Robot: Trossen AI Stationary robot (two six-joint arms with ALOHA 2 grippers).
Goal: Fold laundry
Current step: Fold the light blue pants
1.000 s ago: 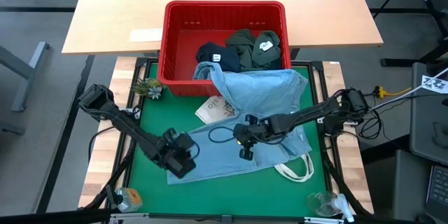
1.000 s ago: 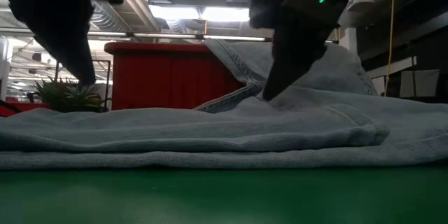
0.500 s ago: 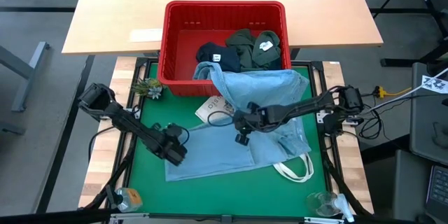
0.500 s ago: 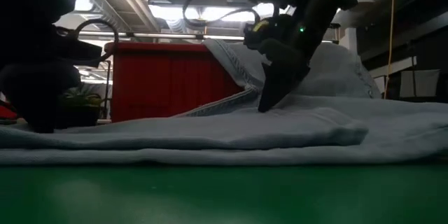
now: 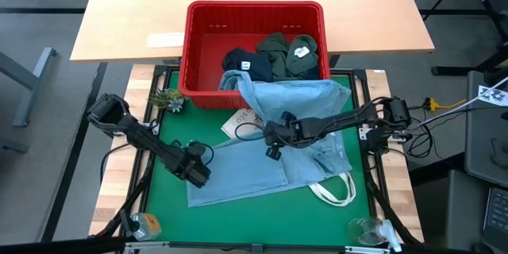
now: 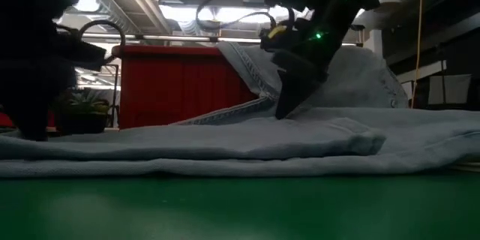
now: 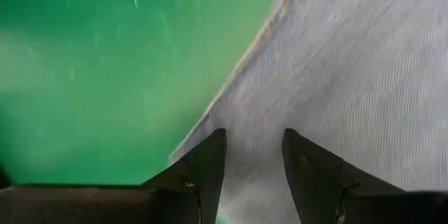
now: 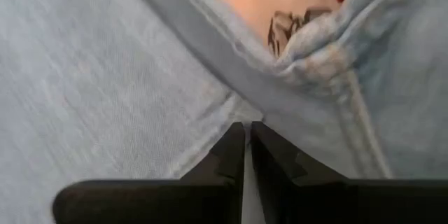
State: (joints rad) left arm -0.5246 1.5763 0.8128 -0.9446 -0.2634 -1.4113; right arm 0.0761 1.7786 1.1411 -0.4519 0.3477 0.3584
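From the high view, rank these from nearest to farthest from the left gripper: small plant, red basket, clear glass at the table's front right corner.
Measured from the left gripper, at the denim's left edge:
1. Small plant, at the table's back left.
2. Red basket, behind the table, beyond the plant.
3. Clear glass, front right corner, farthest.

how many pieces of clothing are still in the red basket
3 show: a navy garment at the left, two dark olive green garments at the right. The light blue denim garment drapes over the red basket rim; more may be hidden.
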